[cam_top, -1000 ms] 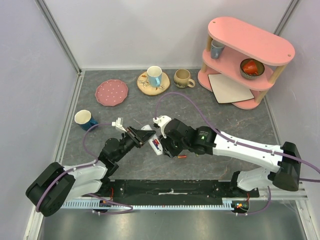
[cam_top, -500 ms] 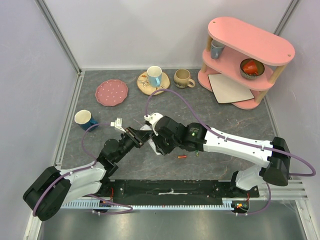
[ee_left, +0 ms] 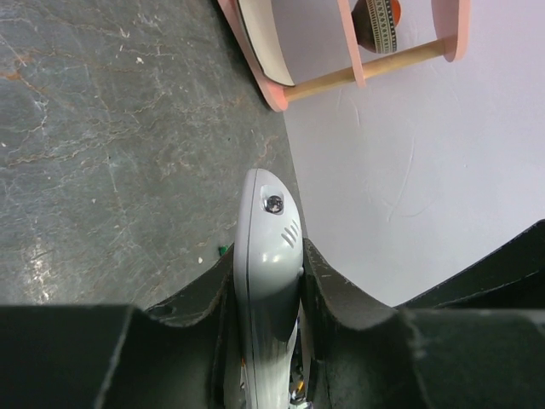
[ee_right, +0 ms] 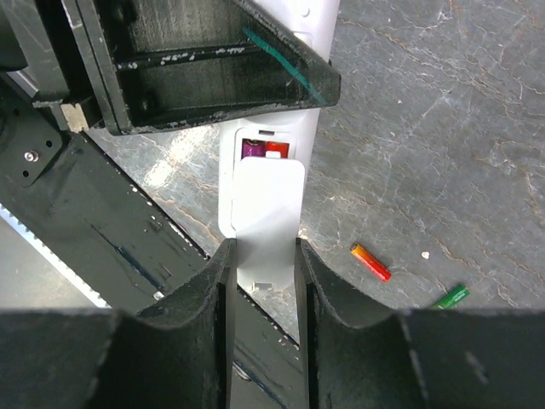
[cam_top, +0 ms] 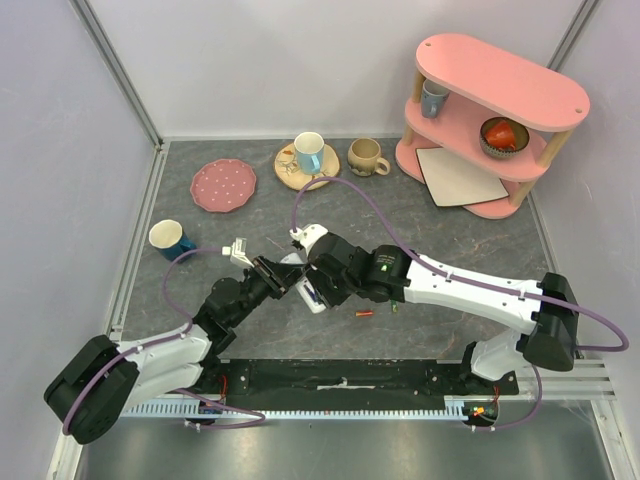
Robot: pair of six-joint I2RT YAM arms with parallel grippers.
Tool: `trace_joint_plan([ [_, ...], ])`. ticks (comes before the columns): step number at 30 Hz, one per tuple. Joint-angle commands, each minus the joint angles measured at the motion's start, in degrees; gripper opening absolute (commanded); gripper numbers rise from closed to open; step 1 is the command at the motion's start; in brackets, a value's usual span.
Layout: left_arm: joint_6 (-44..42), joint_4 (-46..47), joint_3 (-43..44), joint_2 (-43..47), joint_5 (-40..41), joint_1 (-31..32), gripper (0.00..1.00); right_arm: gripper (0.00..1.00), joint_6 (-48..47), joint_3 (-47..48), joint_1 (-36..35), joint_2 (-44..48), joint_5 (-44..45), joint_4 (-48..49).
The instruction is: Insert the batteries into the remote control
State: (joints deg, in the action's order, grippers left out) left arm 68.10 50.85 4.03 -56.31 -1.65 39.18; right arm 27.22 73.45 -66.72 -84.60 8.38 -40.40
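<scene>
Your left gripper [ee_left: 268, 260] is clenched on the remote control [ee_left: 266, 221], one finger on its front face and one on its back. The handset stands on edge between the jaws, and its rounded end sticks out past the fingertips.

Your right gripper [ee_right: 264, 251] is grasping the white battery cover [ee_right: 267, 200] by its two side edges. The cover lies flat over the back of the remote and reaches beyond the jaws. Just past the cover's far edge the compartment is uncovered, with a purple battery [ee_right: 253, 150] and a red battery [ee_right: 274, 149] side by side in it.

To the right of these jaws, a red-orange battery [ee_right: 371, 262] lies loose on the grey table [ee_right: 409, 128]. A green battery [ee_right: 450, 297] lies further right, apart from it.

From above, the two grippers meet over the remote near the middle of the table.

Well beyond the left jaws stands the pink shelf [ee_left: 255, 60], with a beige board [ee_left: 260, 34] on its lowest tier.
</scene>
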Motion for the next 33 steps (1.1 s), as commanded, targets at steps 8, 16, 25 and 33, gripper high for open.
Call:
trace_joint_plan([
  [8,-2.9,-1.1,2.6,1.7,1.6,1.1,0.02,0.00,0.8,2.5,-0.3,-2.1,1.7,2.1],
  [16,-3.5,-1.1,2.6,2.2,1.5,1.4,0.02,0.00,1.1,2.5,-0.5,-3.0,0.8,2.0],
  [25,-4.1,-1.2,2.9,2.3,1.5,1.7,0.02,0.00,1.5,3.1,-1.1,-3.3,0.8,1.6],
  [33,-4.4,-1.7,3.2,2.5,3.1,1.9,0.02,0.00,1.8,3.5,-1.7,-3.7,1.1,1.1],
])
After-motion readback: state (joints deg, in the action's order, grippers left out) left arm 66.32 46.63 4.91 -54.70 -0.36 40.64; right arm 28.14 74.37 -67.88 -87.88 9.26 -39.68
